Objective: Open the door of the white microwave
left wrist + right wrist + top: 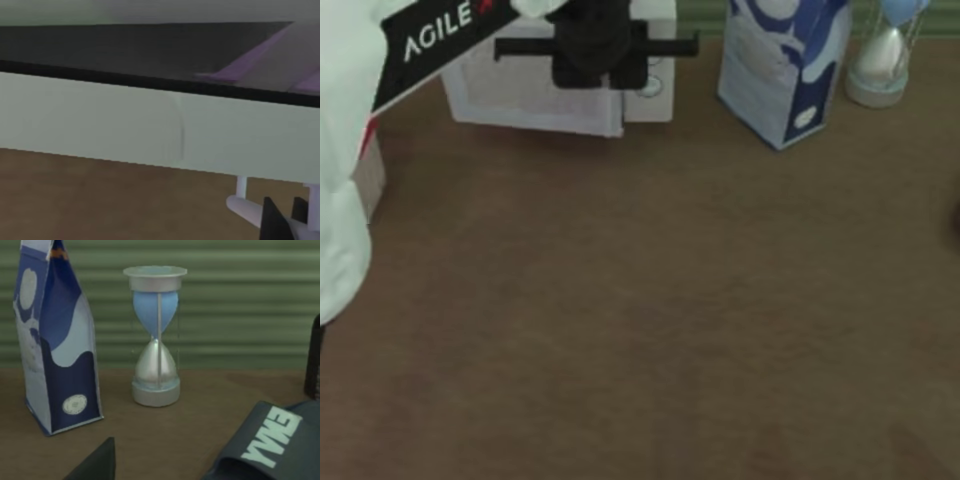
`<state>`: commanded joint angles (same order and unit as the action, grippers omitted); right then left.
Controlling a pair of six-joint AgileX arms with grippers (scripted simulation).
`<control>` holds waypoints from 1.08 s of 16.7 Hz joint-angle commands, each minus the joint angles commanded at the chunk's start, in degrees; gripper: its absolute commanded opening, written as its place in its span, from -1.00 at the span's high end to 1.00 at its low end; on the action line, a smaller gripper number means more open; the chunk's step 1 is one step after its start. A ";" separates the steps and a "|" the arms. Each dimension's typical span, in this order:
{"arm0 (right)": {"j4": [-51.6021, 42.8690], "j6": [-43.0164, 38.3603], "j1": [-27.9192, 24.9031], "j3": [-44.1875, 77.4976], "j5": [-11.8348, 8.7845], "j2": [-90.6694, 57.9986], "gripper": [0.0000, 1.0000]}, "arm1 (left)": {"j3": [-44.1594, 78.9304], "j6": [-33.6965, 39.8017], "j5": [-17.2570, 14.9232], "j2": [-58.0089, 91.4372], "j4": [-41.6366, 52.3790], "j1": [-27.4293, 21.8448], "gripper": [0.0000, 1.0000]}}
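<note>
The white microwave (658, 100) stands at the table's back left. Its door (530, 98) faces the front, and the door's right edge juts slightly forward of the control panel. My left gripper (595, 45) hangs over the top front of the microwave and hides part of it. In the left wrist view the door's white edge (125, 130) runs across, and the white bar handle (245, 209) passes between my left gripper's (286, 219) dark fingertips, which are shut on it. My right gripper (157, 467) is out of the top view and open, with one fingertip (102, 460) showing.
A blue-and-white carton (782, 70) and a blue hourglass (885, 60) stand at the back right. A dark slipper (270, 445) lies close to my right gripper. A white tub (368, 175) sits at the left edge, partly under my left arm.
</note>
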<state>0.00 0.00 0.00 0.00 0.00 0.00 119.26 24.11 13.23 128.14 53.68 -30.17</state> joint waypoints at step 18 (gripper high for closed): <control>0.00 0.00 0.00 0.00 0.00 0.00 -1.00 | -2.08 -1.14 -0.41 -1.33 -1.11 0.17 1.00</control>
<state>0.00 0.00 0.00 0.00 0.00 0.00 117.18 22.96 12.82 126.81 52.57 -30.00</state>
